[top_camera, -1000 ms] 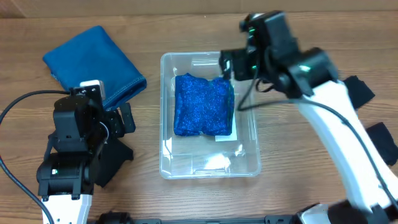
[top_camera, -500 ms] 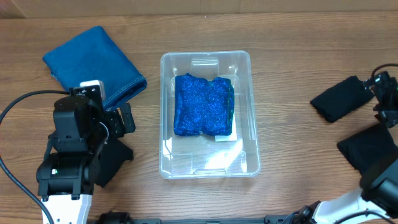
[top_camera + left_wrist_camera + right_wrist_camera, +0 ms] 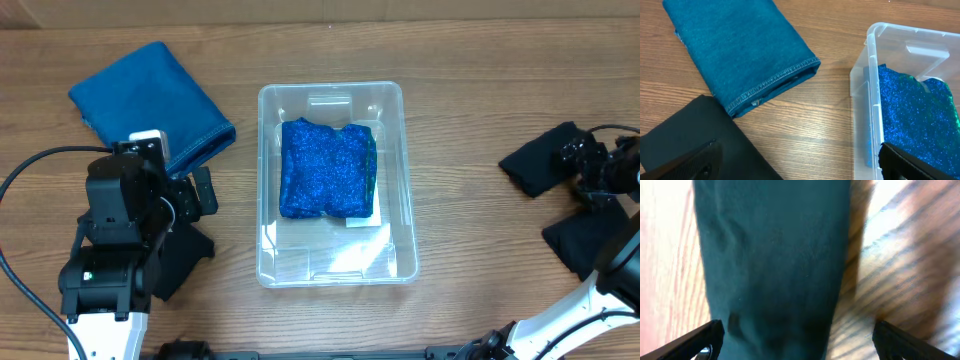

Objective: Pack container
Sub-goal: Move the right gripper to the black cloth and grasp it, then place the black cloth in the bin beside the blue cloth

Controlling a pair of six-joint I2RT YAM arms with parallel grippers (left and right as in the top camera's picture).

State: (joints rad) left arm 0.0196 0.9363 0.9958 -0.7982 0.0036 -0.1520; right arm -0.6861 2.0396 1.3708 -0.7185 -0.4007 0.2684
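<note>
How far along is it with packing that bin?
One sparkly blue cloth lies in the clear bin. The right claw hovers open over a black cloth, nothing gripped. A folded denim cloth and two more black cloths wait on the table.

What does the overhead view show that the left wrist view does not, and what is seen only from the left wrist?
Only the overhead view shows the right gripper over a black cloth, and a second black cloth close by. Only the left wrist view shows the stitched hem of the blue denim cloth. Both show that denim cloth, the container with the glittery blue cloth in it, and a third black cloth by the left arm.
</note>
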